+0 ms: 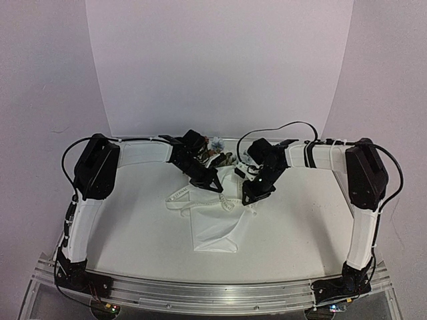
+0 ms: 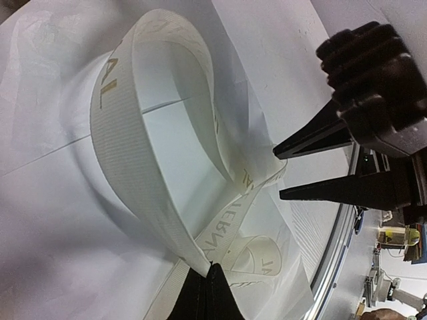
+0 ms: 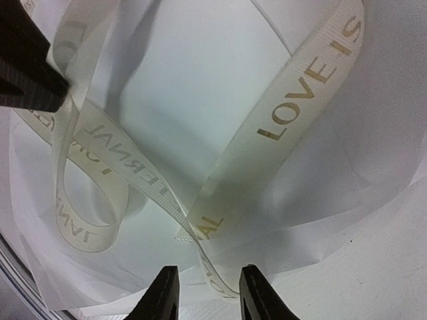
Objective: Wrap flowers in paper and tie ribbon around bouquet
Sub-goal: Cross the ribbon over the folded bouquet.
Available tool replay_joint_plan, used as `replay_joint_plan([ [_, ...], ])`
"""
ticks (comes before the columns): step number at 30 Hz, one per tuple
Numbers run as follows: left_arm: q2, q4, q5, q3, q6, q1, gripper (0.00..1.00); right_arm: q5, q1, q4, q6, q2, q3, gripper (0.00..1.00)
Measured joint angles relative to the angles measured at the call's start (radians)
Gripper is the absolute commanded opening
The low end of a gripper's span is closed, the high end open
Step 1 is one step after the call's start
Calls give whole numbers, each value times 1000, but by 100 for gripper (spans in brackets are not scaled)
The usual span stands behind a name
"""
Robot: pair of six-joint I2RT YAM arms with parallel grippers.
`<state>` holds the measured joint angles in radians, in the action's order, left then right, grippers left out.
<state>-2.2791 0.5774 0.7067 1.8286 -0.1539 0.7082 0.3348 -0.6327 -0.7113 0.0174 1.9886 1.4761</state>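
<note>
The bouquet lies mid-table, a white paper cone with the flowers poking out at its far end between the two arms. A cream ribbon with gold lettering loops above the paper. My left gripper is shut on the ribbon where two strands cross. My right gripper stands open just above the paper, with a strand of the ribbon running between its fingers. In the top view the left gripper and right gripper face each other over the cone's narrow part.
The table's metal rail runs along the near edge, and its rim shows close behind the bouquet in the left wrist view. A white backdrop rises behind the table. Black cables arc over both arms.
</note>
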Motion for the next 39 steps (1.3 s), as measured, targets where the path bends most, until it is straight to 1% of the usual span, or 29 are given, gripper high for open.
replay_joint_plan([
  [2,0,0,0,0,0,0,1,3,0,0,2,7,0,15],
  [4,0,0,0,2,0,0,0,5,0,0,6,8,-3,4],
  [5,0,0,0,3,0,0,0,6,0,-1,6,8,-4,1],
  [6,0,0,0,3,0,0,1,7,0,-1,7,8,-5,0],
  [14,-20,7,8,35,0,0,1,-8,0,2,8,8,-20,0],
  [19,-35,14,17,37,0,1,1,-56,0,10,8,0,-24,0],
  [31,-54,26,36,37,0,33,1,-263,0,30,52,-5,-22,0],
  [37,-62,27,58,37,-1,42,1,-362,2,30,93,20,13,0],
  [38,-63,27,58,37,-1,43,1,-376,3,30,101,27,19,1],
  [39,-63,27,53,37,-2,43,1,-387,4,29,112,32,22,5],
])
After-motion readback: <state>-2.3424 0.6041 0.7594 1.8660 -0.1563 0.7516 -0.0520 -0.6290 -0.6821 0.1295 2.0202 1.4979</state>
